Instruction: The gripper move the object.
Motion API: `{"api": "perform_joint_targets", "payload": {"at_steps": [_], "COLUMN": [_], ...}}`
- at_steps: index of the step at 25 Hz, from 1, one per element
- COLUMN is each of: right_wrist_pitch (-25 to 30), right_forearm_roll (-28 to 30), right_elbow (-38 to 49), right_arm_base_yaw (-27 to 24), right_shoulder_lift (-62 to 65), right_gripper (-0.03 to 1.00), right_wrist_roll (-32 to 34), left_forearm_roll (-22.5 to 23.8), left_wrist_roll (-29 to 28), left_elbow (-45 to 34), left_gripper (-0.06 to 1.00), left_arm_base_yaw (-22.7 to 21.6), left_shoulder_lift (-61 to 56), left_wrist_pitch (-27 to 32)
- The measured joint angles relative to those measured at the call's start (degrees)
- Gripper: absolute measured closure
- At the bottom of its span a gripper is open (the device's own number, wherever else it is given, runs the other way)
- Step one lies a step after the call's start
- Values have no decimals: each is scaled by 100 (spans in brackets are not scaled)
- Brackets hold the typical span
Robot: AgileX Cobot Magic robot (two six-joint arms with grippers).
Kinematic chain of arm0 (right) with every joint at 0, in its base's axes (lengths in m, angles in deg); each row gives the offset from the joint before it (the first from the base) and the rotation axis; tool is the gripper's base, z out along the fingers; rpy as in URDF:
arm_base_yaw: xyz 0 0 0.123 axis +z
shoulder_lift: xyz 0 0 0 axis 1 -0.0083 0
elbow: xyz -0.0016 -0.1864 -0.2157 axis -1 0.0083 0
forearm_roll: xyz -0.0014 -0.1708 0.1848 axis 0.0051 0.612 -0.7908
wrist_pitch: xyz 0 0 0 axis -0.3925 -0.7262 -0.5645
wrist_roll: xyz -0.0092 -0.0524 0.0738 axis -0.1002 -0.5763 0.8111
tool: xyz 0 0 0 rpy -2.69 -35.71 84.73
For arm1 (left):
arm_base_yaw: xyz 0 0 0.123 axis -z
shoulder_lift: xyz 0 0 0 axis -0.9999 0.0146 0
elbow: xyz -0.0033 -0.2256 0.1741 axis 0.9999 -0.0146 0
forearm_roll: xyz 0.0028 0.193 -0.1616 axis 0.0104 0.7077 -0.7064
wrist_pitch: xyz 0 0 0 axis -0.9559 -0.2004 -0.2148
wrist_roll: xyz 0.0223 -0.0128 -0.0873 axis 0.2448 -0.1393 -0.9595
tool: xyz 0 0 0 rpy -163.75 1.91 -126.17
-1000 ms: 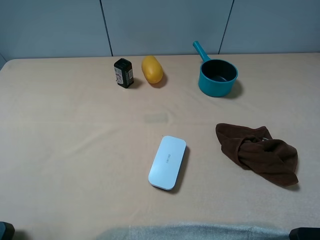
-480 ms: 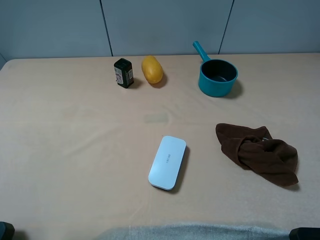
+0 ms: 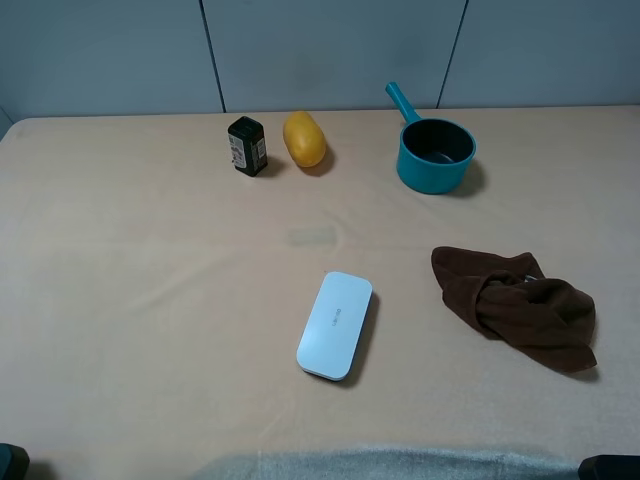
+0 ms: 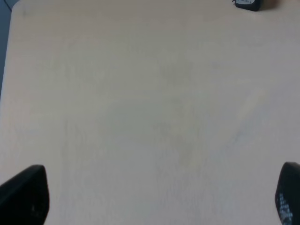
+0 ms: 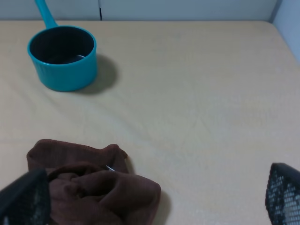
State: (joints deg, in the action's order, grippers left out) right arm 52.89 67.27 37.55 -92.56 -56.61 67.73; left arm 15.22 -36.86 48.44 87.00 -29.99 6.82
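Observation:
The object, a small black box (image 3: 246, 146) with a red-and-white label, stands upright at the far left-centre of the table, just left of the yellow oval thing (image 3: 304, 138). In the left wrist view only its edge shows, far off (image 4: 248, 3). My left gripper (image 4: 157, 199) is open and empty over bare table, far from the box. My right gripper (image 5: 152, 199) is open and empty, high above the table, back from the brown cloth (image 5: 89, 190). In the high view only dark bits of the arms show at the bottom corners.
A teal saucepan (image 3: 434, 153) stands at the back right, also in the right wrist view (image 5: 63, 56). The crumpled brown cloth (image 3: 515, 305) lies at the right. A flat white rounded case (image 3: 336, 323) lies in the front middle. The table (image 3: 150, 280) is beige.

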Motion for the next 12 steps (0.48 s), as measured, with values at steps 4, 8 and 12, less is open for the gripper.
{"api": "perform_joint_targets", "payload": {"at_steps": [4, 8, 12], "right_wrist_pitch": [0, 0, 0], "right_forearm_roll": [0, 0, 0], "right_elbow": [0, 0, 0], "right_arm_base_yaw": [0, 0, 0], "right_shoulder_lift": [0, 0, 0], "right_gripper": [28, 28, 28], "right_wrist_roll": [0, 0, 0], "left_forearm_roll": [0, 0, 0], "left_wrist_roll": [0, 11, 11], "left_elbow": [0, 0, 0], "left_gripper": [-2, -2, -2], "left_arm_base_yaw": [0, 0, 0], "left_shoulder_lift": [0, 0, 0], "left_wrist_pitch": [0, 0, 0]}}
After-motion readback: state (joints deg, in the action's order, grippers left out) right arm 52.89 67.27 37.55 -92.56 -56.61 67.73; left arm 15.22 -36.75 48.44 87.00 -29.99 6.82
